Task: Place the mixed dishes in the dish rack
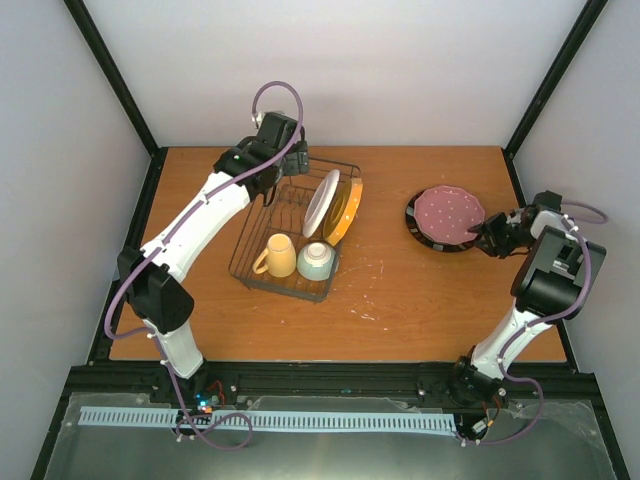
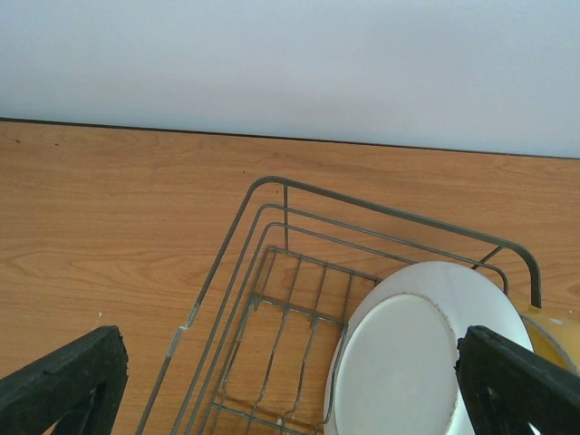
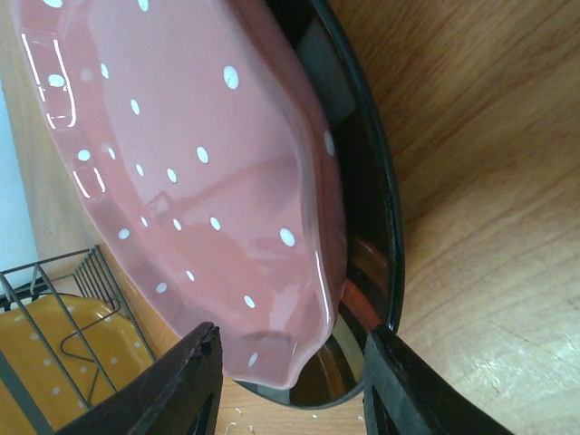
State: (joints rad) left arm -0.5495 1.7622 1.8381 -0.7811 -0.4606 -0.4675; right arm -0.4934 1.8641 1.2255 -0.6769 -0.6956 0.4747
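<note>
The dish rack point(image 1: 245, 235) holds a yellow mug point(image 1: 279, 256), a mint bowl point(image 1: 316, 260), a plate showing a plain white face point(image 1: 321, 203) and an orange dotted plate point(image 1: 345, 210), both on edge. The pink dotted plate point(image 1: 450, 210) lies on the dark-rimmed plate point(image 1: 425, 232) at the right. My right gripper point(image 1: 487, 237) is open at their near-right edge. In the right wrist view the pink plate point(image 3: 199, 163) and the dark rim point(image 3: 362, 199) lie between the open gripper's point(image 3: 290, 385) fingers. My left gripper point(image 1: 290, 165) is open and empty over the rack's far end.
In the left wrist view the rack's far corner point(image 2: 272, 186) and the white plate point(image 2: 408, 362) lie below the left gripper point(image 2: 290, 399). The back wall is close behind the rack. Bare wood lies between the rack and the stacked plates.
</note>
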